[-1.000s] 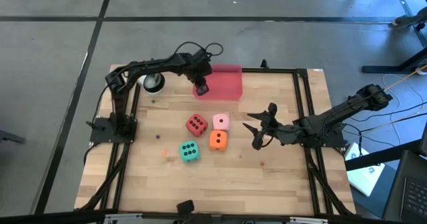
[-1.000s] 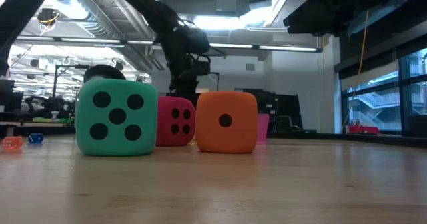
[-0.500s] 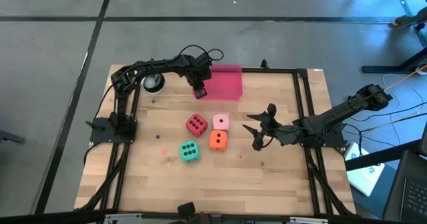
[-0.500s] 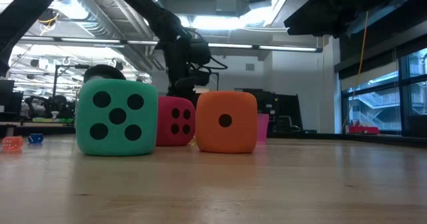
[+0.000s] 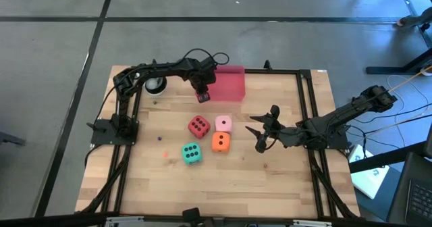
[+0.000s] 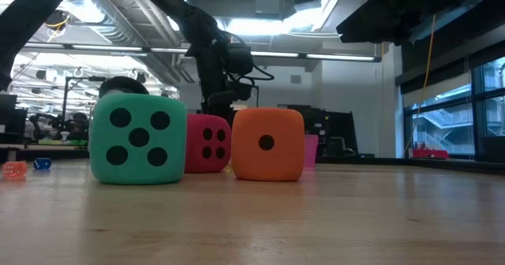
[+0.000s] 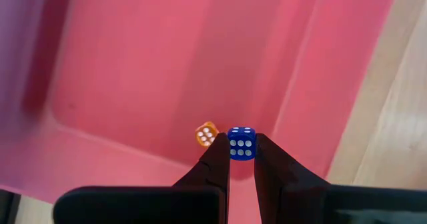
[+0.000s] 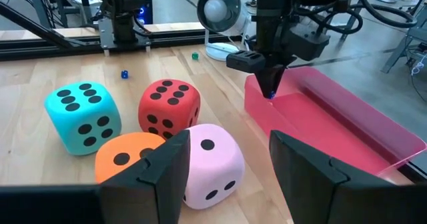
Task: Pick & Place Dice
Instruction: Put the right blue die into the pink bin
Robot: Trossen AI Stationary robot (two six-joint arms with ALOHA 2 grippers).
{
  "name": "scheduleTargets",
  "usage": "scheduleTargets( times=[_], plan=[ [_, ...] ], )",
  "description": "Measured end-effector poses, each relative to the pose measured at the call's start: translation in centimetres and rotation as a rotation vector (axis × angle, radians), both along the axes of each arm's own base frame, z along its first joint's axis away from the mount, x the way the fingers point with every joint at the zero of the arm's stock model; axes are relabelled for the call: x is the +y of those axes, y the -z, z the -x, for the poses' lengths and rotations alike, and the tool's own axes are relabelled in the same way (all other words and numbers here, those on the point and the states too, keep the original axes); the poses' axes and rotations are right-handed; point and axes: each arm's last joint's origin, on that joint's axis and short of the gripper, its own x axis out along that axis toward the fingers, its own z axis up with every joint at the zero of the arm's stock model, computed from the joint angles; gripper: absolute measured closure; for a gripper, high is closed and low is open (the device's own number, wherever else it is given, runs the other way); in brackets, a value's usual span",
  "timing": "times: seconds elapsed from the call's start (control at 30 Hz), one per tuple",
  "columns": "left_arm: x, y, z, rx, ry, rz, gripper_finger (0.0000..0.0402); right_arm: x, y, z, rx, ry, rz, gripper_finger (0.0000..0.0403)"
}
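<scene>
The left jaws [image 7: 241,159] pinch a tiny blue die [image 7: 241,143] over the pink tray [image 7: 167,64]. It looks hard, light and slippery; flat sides grip best. The right jaws [image 8: 227,161] wait half open near the big dice [image 5: 198,125].

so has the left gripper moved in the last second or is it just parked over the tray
Yes, slightly. In the high view the left gripper, shut on a small blue die, has shifted a little toward the pink tray's near edge, toward the red die.

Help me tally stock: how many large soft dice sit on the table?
4, clustered mid-table: red die, pink die beside it, orange die and green die in the next row. None looks hidden.
</scene>
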Motion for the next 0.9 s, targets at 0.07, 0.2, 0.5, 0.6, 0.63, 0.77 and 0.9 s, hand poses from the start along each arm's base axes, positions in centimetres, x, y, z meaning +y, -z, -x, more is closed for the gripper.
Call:
scheduleTargets(
  times=[0.07,0.2,0.5,0.6,0.63,0.77,0.9],
  plan=[
    [0.00,0.00,0.00,0.000,-0.002,0.001,0.0377,0.00,0.01,0.01,0.001,0.000,0.001,0.0197],
    [-0.01,0.01,0.02,0.002,-0.004,0.003,0.0377,0.00,0.01,0.01,0.002,0.000,0.000,0.0197],
    [-0.03,0.01,0.06,0.004,-0.008,0.006,0.0377,-0.01,0.05,0.01,0.005,0.000,0.002,0.0197],
    [-0.05,0.02,0.09,0.008,-0.008,0.008,0.0370,-0.01,0.05,0.01,0.005,0.000,0.002,0.0197],
    [-0.05,0.04,0.13,0.014,-0.011,0.004,0.0367,-0.01,0.05,0.01,0.005,0.000,0.002,0.0197],
    [-0.06,0.06,0.19,0.024,-0.014,0.000,0.0348,-0.01,0.05,0.01,0.005,0.000,0.002,0.0197],
    [-0.06,0.05,0.20,0.024,-0.015,0.000,0.0329,0.00,0.05,0.00,0.006,-0.004,0.001,0.0197]
  ],
)
